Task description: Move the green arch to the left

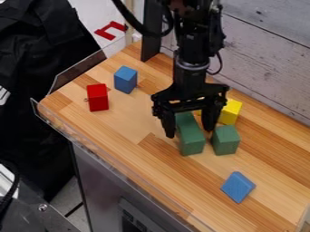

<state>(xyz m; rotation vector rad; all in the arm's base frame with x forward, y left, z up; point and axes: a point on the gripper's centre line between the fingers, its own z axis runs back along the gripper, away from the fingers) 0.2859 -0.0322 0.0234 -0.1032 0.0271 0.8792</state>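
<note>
- Green is the long green block (pixel 192 141) that we see lying on the wooden worktop (pixel 142 124) beneath the gripper (pixel 189 132); we cannot tell from here whether it has an arch's shape
- Open, the gripper's two fingers stand apart, one on each side of the long green block, and we cannot tell whether either finger touches it
- Above the long green block in the view, we see the black arm (pixel 192 56) coming down from the top edge
- Just to the view's right of the long green block, we find a green cube (pixel 225 140)
- Beyond the long green block, up and to its right, we see a yellow block (pixel 230 112), partly hidden by the gripper
- Well apart from the long green block, up and to its left, we make out a red block (pixel 97 98) and a blue block (pixel 125 79)
- Below the long green block and to its right, we see a blue piece (pixel 238 186), lying at a slant on the wood
</note>
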